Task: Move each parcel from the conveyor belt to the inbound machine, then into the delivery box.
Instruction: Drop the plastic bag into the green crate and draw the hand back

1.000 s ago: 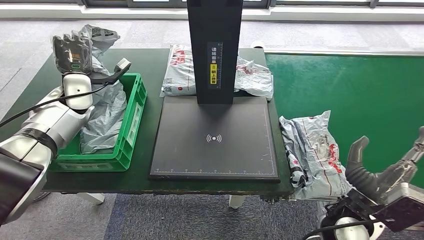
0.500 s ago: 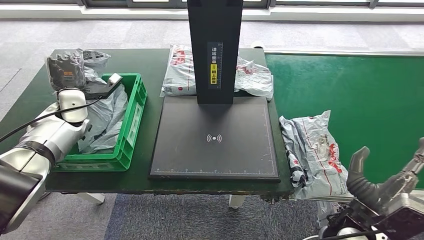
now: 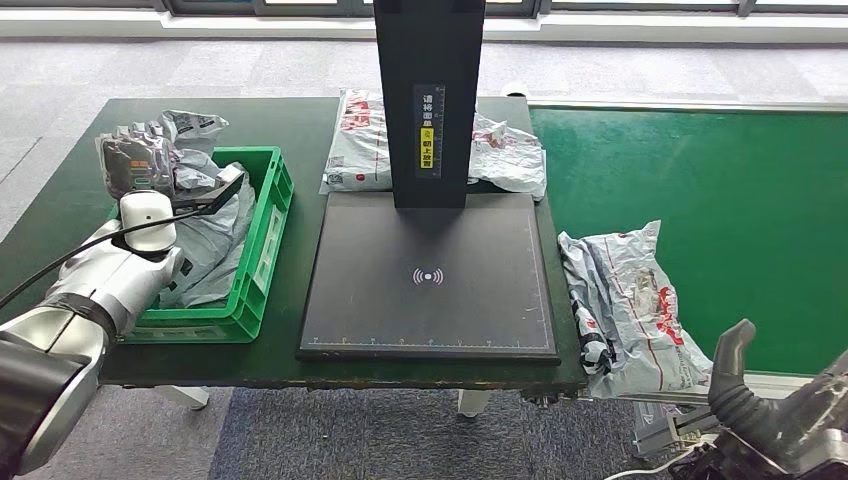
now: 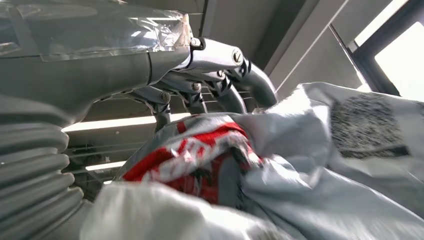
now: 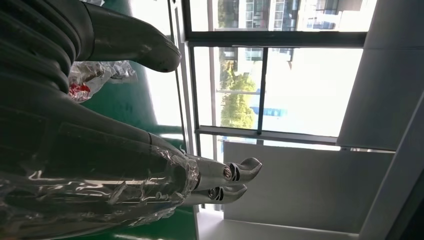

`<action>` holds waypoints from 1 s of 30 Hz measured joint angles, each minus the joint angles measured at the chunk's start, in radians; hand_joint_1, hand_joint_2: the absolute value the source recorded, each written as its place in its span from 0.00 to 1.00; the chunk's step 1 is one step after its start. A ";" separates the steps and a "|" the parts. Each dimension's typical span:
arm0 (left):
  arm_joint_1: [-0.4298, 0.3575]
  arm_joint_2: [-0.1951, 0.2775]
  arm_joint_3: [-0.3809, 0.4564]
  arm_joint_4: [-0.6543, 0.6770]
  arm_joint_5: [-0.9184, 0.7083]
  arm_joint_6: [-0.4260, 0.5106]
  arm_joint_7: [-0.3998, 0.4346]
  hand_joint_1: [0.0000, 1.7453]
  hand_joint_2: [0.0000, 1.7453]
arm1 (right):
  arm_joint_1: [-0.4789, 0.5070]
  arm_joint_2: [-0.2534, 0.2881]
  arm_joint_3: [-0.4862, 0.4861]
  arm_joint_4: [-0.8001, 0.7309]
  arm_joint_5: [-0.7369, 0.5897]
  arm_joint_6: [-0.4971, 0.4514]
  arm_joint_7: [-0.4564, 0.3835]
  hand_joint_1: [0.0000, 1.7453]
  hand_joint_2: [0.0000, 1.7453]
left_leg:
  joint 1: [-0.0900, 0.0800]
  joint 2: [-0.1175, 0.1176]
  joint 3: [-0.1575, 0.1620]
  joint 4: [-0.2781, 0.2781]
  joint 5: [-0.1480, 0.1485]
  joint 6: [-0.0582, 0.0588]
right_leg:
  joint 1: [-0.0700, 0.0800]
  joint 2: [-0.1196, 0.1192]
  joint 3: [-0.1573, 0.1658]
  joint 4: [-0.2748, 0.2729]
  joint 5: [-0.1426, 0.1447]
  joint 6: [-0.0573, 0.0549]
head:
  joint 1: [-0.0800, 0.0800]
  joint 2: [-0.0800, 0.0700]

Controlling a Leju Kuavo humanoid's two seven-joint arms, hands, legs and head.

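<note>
- Left hand point(image 3: 140, 160) grips a grey parcel point(image 3: 205, 225) over the green crate point(image 3: 262, 250).
- Scanner point(image 3: 430, 270) post carries a yellow label, writing too small to read.
- Red-printed parcel point(image 3: 625, 300) lies at the green belt's point(image 3: 720, 200) edge.
- Right hand point(image 3: 775, 420), fingers apart, holds nothing.

I'm seeing the crumpled grey parcel point(image 3: 172, 140) being gripped by my left hand point(image 3: 135, 160) over the far end of the green delivery box point(image 3: 262, 250), where more grey bags are lying. A second parcel point(image 3: 628, 305), grey with red print, is lying at the conveyor belt's point(image 3: 720, 190) near edge, just beside the black inbound machine point(image 3: 430, 275), its pad sitting bare.
</note>
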 joint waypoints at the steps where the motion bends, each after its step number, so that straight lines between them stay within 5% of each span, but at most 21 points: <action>1: 0.001 -0.002 0.004 -0.001 -0.007 0.010 0.018 0.00 0.00 | 0.001 0.001 0.000 -0.001 0.005 0.003 0.001 0.00 1.00 | 0.000 0.000 0.000 0.000 0.000 0.000 | 0.000 0.000 0.000 0.000 0.000 0.000 | 0.000 0.000; 8: -0.025 0.026 -0.185 -0.002 -0.012 0.085 0.081 0.00 0.00 | 0.001 0.008 0.000 -0.002 0.016 0.008 0.001 0.00 1.00 | 0.000 0.000 0.001 0.000 0.000 0.000 | 0.000 0.000 0.001 0.000 0.000 0.000 | 0.000 0.000; 18: -0.077 0.042 -0.302 0.008 -0.012 0.123 0.081 0.00 0.00 | -0.015 0.010 0.000 0.000 0.002 0.005 -0.002 0.00 1.00 | 0.000 0.000 0.000 0.000 0.000 0.000 | 0.000 0.000 0.001 0.000 0.000 0.000 | 0.000 0.000; 30: -0.121 0.059 -0.280 0.014 -0.012 0.186 0.081 0.00 0.00 | -0.040 0.017 0.000 0.013 0.008 -0.010 -0.002 0.00 1.00 | 0.000 0.000 0.000 0.000 0.001 0.000 | 0.001 0.000 0.001 0.000 0.000 0.000 | 0.000 0.000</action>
